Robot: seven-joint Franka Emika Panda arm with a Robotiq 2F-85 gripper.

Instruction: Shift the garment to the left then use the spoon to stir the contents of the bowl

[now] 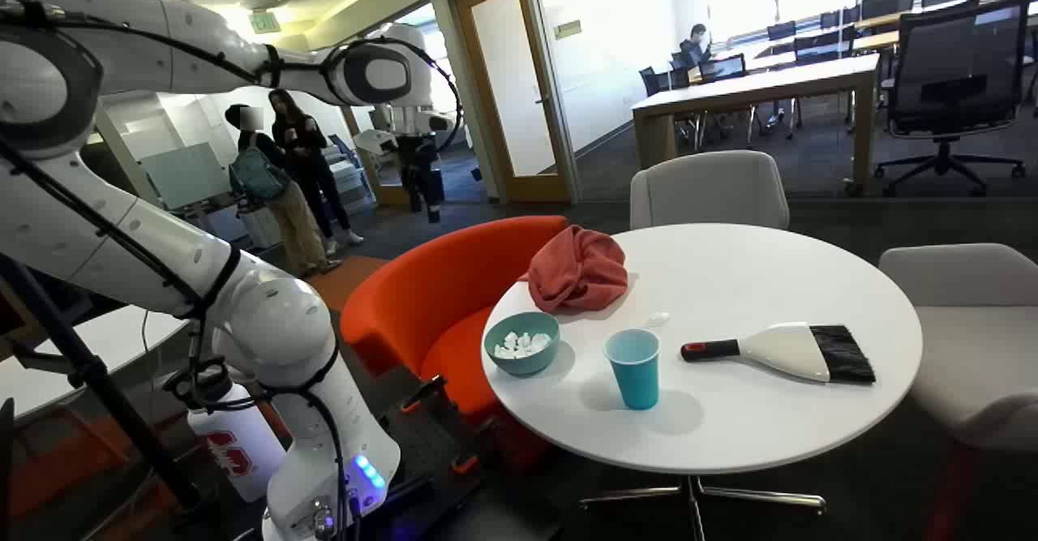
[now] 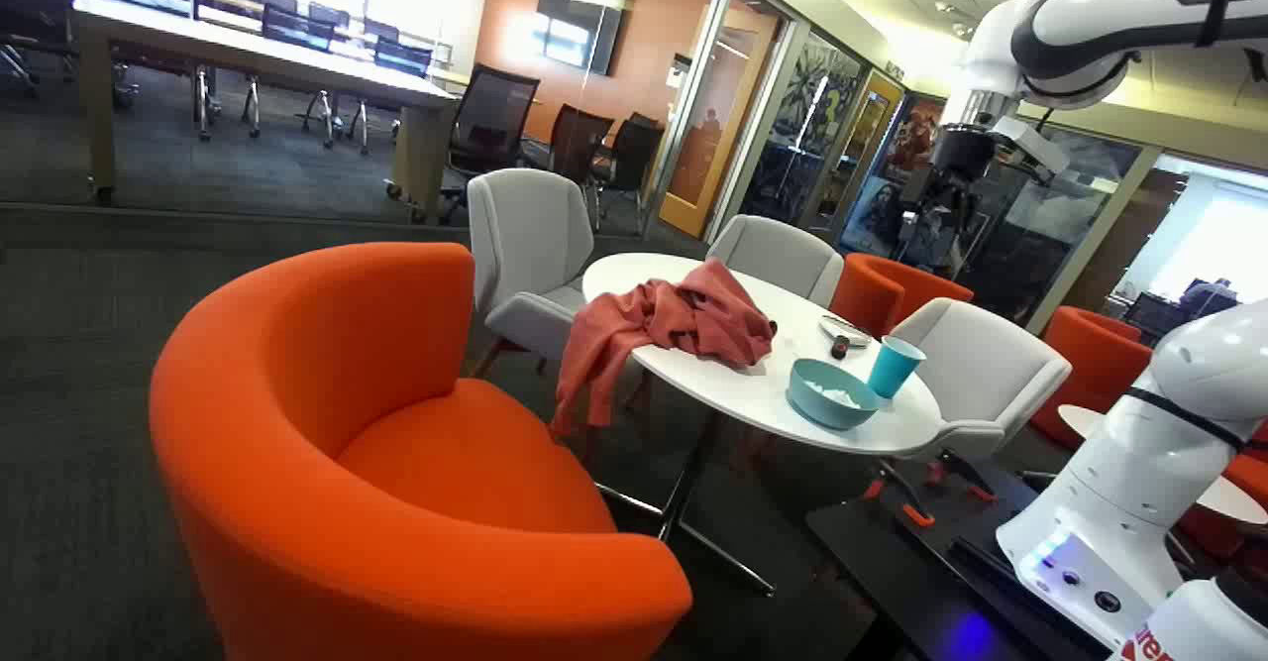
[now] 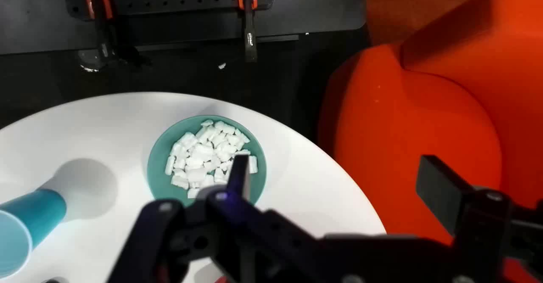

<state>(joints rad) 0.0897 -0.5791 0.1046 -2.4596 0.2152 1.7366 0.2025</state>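
Observation:
A crumpled red garment [image 1: 577,269] lies at the table's edge in both exterior views, and part of it hangs over the edge [image 2: 594,354]. A teal bowl [image 1: 523,365] with white pieces [image 3: 203,151] in it stands near the table edge; the bowl also shows in the wrist view [image 3: 158,168]. A small whitish spoon [image 1: 658,319] lies on the table between garment and cup; it is not clear in the other pictures. My gripper [image 1: 425,208] is open and empty, high above the table's level and apart from everything. In the wrist view, its fingers [image 3: 335,160] are wide apart, one overlapping the bowl.
A blue cup [image 1: 634,379] stands beside the bowl on the round white table [image 1: 754,281]. A brush [image 1: 787,350] with a black and red handle lies farther along. An orange chair [image 2: 446,443] and grey chairs [image 1: 705,188] surround the table.

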